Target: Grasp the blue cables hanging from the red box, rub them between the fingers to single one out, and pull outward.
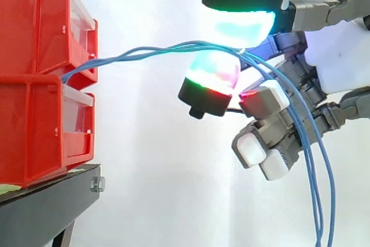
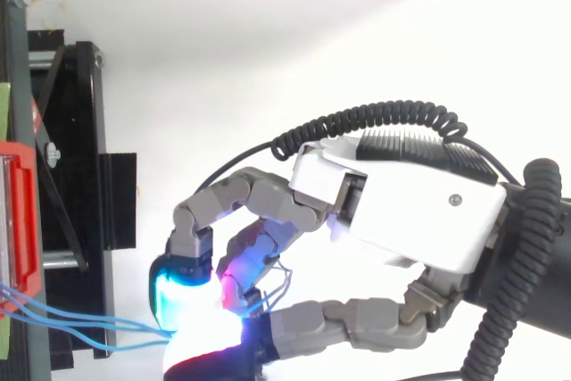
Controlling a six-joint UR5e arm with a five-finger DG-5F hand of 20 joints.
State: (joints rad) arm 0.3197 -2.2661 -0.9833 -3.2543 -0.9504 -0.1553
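The hand (image 2: 419,211) lies level, its fingers (image 1: 240,27) pinching the blue cables (image 1: 144,52). These run from the red box (image 1: 34,21) to the fingers, then drop below them, ends cut off; maybe three strands.

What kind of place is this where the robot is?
Most likely a robot test lab, not a home. A robot hand pinches blue cables that come out of red bins on a black stand, and a plain white curtain hangs behind it all.
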